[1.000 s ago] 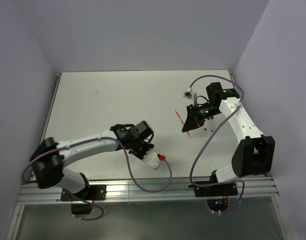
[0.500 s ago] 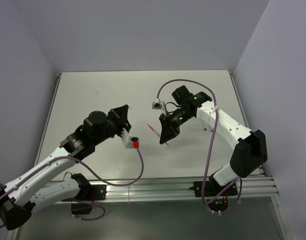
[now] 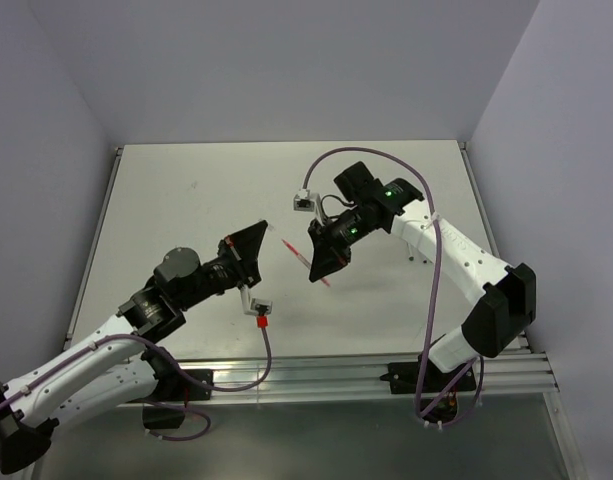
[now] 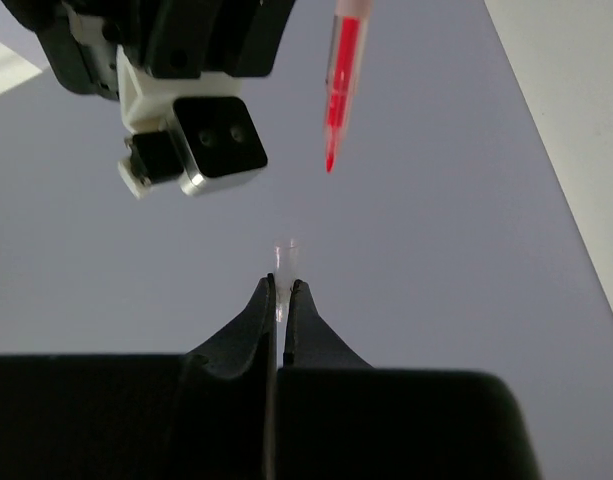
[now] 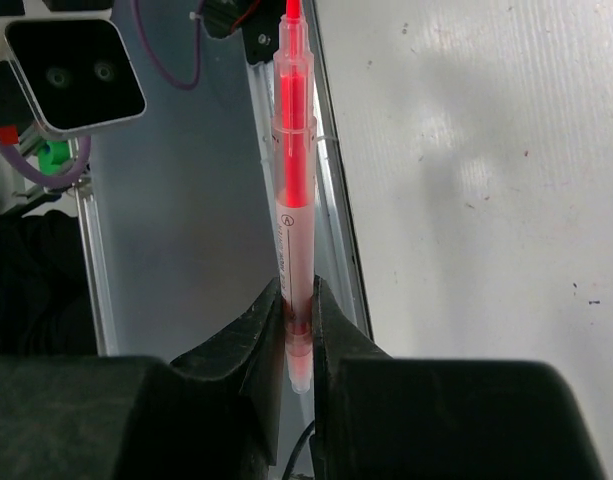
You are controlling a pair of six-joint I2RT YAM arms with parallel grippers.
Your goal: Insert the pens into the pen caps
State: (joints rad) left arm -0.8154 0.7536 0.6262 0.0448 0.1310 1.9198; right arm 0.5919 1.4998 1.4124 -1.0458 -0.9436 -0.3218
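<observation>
Mating step: my right gripper [image 5: 298, 305] pinched the slim red-pink translucent pen [image 5: 294, 200] near its tail, and my left gripper [image 4: 283, 292] was clamped on the tiny pale clear cap [image 4: 284, 252], both aloft over the middle of the white desk [image 3: 186, 200]. Tip and cap mouth stood apart and off-line; next, I judged, came aligning them, then a gentle push.

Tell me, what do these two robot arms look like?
The left arm and right arm have white links between chunky black joints. A loose purple cable loops along each. Green lights glow on the right one. The left gripper and right gripper are black, with two tapered fingers.
</observation>
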